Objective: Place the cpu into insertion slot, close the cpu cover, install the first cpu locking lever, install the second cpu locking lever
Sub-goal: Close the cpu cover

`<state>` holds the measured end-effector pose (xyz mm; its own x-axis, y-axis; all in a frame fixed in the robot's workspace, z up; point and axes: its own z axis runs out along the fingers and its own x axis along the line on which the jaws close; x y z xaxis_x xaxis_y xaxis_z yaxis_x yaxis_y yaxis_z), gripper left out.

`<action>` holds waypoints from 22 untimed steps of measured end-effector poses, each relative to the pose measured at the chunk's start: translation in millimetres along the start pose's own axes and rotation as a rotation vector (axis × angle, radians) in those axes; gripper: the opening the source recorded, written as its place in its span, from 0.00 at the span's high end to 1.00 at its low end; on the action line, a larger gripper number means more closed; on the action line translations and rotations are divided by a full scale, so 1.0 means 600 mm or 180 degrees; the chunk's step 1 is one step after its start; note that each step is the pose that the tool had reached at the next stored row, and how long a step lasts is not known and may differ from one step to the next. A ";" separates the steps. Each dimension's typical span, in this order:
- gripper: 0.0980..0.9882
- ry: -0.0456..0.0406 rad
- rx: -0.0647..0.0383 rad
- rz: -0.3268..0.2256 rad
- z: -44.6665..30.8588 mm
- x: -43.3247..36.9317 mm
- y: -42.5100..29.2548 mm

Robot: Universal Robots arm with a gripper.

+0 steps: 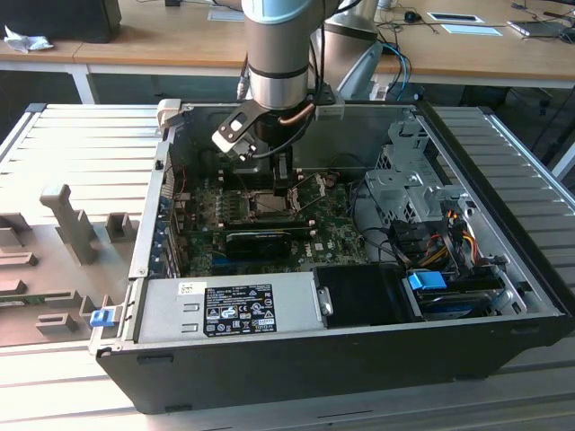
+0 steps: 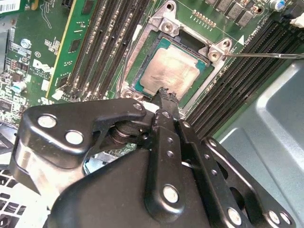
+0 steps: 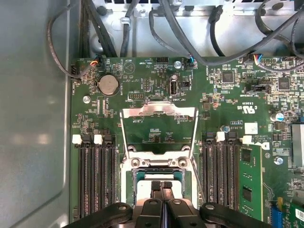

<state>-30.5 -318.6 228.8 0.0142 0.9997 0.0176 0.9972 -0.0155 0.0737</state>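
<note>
The arm (image 1: 278,54) stands as a thick silver-grey column in the exterior view, its last segment upright and the wrist (image 1: 274,112) directly beneath it. The pincer (image 1: 286,180) hangs from the wrist and points straight down. In both wrist views its black linkage bars (image 2: 168,156) spread wide at the base and draw in toward the tips. The two fingers (image 3: 156,186) lie pressed together with no gap between them, and the ribbed fingertips (image 2: 166,96) meet in a single narrow point.

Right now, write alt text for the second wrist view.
A silver-topped chip lies in its square socket on a green circuit board, flanked by black memory slots. The black tool, tips together, sits at the chip's edge.
</note>
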 end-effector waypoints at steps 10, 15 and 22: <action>0.99 -0.0008 0.0003 0.0000 -0.039 0.001 0.003; 0.99 -0.0009 0.0004 -0.0001 -0.043 0.001 0.004; 0.99 -0.0011 0.0004 -0.0001 -0.051 0.002 0.004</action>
<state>-30.2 -318.1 259.5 0.0142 0.9998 0.0143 0.9973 -0.0151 0.0724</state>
